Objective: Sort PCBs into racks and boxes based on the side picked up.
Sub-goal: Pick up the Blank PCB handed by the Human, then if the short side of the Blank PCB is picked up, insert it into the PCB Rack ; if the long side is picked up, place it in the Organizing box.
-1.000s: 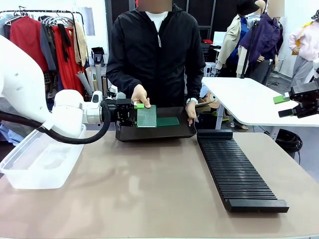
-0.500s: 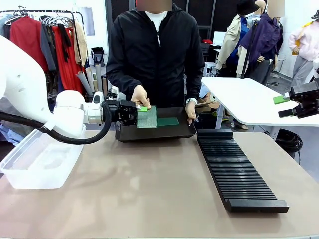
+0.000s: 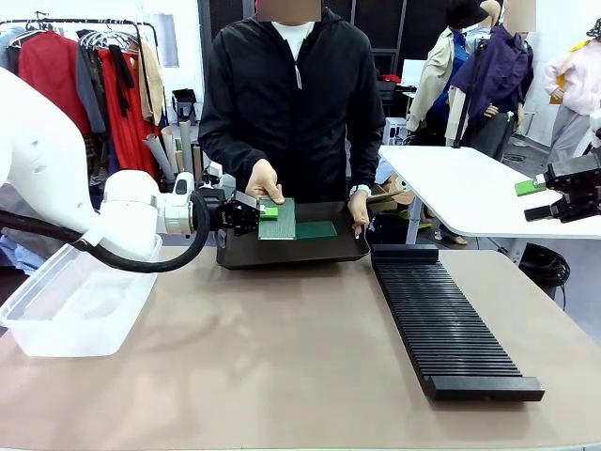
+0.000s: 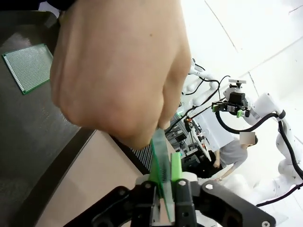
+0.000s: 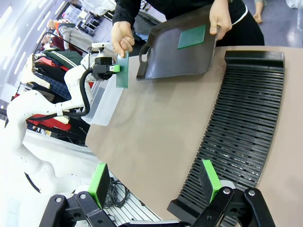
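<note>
- Though shared with a person at the far side, one table (image 3: 282, 366), tan, bearing the rest; another, white, beyond it to the right.
- One rack (image 3: 441, 319), black and ribbed with slots, on the robot's right, long axis running away from the robot.
- One clear tub (image 3: 75, 301) at the table's left edge, beneath the left arm.
- One shallow black tray (image 3: 291, 252), held up at the far edge by the person.
- Two grippers. Left gripper (image 3: 255, 212): pads pressed together on the left edge of a board, as the left wrist view shows. Right gripper (image 3: 533, 199): fingers wide apart, holding nothing, well off to the right.
- One person's hand (image 3: 265, 180) pinching that same board from above.
- Two green boards. Held board (image 3: 279, 219): straight ahead between the left fingers, on edge over the tray, long axis roughly upright, patterned face toward the robot. Spare board (image 3: 316, 228): flat in the tray, just beside.
- Likely next: release by the hand, then a short carry, with the tub nearer than the rack.
</note>
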`<state>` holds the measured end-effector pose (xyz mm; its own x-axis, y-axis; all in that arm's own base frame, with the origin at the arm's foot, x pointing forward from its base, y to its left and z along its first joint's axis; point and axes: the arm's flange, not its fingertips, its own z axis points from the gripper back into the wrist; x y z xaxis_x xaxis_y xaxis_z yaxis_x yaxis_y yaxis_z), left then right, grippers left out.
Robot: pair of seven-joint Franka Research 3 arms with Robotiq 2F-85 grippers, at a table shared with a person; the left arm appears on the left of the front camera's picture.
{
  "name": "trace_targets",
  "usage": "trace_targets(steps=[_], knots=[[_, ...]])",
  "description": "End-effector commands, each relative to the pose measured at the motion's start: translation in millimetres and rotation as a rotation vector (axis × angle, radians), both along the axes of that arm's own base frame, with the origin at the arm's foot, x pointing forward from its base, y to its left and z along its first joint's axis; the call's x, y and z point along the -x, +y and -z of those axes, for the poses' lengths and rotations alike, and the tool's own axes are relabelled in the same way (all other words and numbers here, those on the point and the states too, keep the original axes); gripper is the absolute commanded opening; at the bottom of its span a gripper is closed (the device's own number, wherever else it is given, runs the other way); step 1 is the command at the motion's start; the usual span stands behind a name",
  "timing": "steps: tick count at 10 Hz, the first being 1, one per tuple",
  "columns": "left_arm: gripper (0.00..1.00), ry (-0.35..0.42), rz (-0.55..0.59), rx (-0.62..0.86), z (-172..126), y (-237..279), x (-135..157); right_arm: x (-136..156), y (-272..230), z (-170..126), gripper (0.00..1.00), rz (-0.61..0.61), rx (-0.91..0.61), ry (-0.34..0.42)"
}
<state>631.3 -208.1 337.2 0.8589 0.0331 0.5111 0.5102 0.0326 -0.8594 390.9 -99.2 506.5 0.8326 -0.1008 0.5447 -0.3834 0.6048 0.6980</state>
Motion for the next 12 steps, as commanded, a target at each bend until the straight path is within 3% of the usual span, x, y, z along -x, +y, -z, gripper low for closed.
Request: trace_targets(steps=[1,5,6,12], knots=[[0.0,0.007,0.008,0.028,-1.0,1.1,-0.7,-0.2,1.2,-1.0,1.0,0.001,-0.005,0.001],[0.0,0.016,0.082,0.056,-0.4,1.2,2.4,-0.2,1.2,-1.0,1.0,0.001,-0.005,0.001],[0.0,0.006,0.017,0.014,0.9,0.3,1.4,-0.2,1.2,-1.0,1.0,0.001,-0.005,0.001],[0.0,0.006,0.017,0.014,0.9,0.3,1.4,-0.2,1.2,-1.0,1.0,0.001,-0.005,0.001]])
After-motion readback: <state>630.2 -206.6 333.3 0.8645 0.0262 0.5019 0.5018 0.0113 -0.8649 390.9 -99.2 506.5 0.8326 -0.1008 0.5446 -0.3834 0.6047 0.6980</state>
